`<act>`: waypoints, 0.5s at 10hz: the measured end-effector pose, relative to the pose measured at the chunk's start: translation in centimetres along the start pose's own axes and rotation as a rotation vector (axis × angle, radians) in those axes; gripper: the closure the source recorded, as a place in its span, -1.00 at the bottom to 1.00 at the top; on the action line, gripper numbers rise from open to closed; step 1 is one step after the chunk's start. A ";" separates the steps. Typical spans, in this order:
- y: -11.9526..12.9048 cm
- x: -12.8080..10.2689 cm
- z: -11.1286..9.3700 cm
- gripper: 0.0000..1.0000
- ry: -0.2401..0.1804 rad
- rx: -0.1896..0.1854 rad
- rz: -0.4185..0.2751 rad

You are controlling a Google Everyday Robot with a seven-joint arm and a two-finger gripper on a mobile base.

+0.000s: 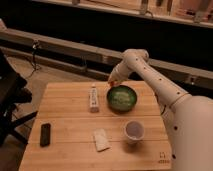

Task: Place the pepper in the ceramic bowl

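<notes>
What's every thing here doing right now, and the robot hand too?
gripper: above the bowl's far-left rim, shut on the pepper
pepper: held, not yet in the bowl
ceramic bowl: upright, no pepper inside
cup: upright
white tube: lying flat
black device: lying flat
white packet: lying flat

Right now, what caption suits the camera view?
The tool holds the pepper near the far left rim of the ceramic bowl.

Tube (pixel 93 98), remote (pixel 45 134), packet (pixel 101 139), cup (pixel 134 131) (greyish-purple) on wooden table (pixel 65 112).
</notes>
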 end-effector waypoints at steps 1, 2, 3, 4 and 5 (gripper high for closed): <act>0.2 0.0 0.0 0.85 0.002 0.000 0.005; 0.8 0.0 -0.2 0.85 0.007 -0.001 0.014; 1.6 0.1 -0.6 0.85 0.013 -0.002 0.023; 2.4 0.1 -0.8 0.85 0.016 -0.004 0.031; 2.6 0.2 -0.9 0.85 0.020 -0.003 0.035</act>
